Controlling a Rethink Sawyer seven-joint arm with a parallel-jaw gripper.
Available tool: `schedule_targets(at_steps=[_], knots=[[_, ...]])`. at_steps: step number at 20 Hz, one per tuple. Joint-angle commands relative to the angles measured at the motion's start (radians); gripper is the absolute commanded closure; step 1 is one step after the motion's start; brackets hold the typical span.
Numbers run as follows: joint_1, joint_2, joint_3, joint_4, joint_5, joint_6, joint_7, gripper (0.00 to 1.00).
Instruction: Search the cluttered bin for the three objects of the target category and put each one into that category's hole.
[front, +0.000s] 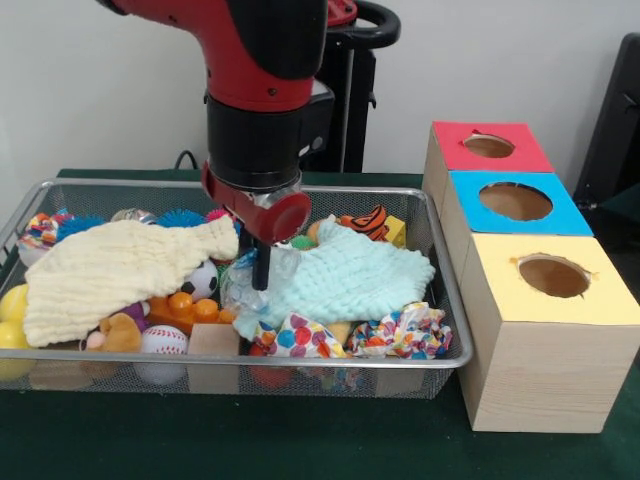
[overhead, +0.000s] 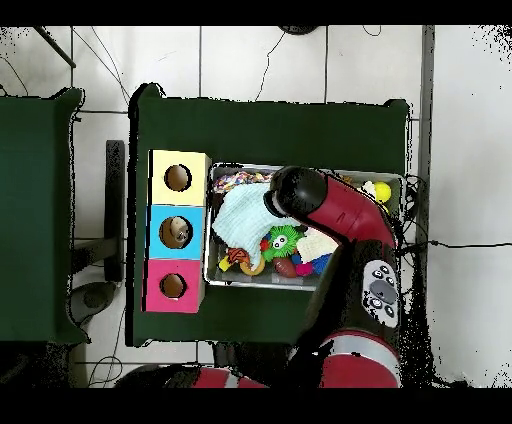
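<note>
Wire bin (front: 440, 262), two cloths (cream (front: 120, 270), mint (front: 350, 275)), three holed boxes (front: 540, 330), end effector (front: 258, 275) grip unclear.

white wall (front: 100, 90), tiled floor (overhead: 260, 60), green table (overhead: 280, 125)

Green table (front: 300, 445); mesh bin (front: 452, 340); wooden boxes (front: 530, 370).

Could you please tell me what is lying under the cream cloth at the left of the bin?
Peeking from beneath the cream cloth: an orange knobbed toy block, a soccer-pattern ball and a yellow ball. Whatever lies under its middle is covered.
</note>
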Motion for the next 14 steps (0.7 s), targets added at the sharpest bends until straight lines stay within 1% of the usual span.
schedule_targets(at_steps=[1, 4, 8, 9, 12, 14], knots=[[-0.115, -0.045, 0.296, 0.213, -0.208, -0.145, -0.306, 1.00], [-0.126, -0.085, 0.312, 0.253, -0.277, -0.146, -0.259, 1.00], [-0.098, -0.155, 0.297, 0.287, -0.366, -0.112, -0.226, 1.00], [-0.088, -0.172, 0.297, 0.290, -0.396, -0.107, -0.232, 1.00], [-0.085, -0.194, 0.324, 0.299, -0.465, -0.129, -0.237, 1.00], [-0.087, -0.186, 0.343, 0.299, -0.510, -0.158, -0.232, 1.00]])
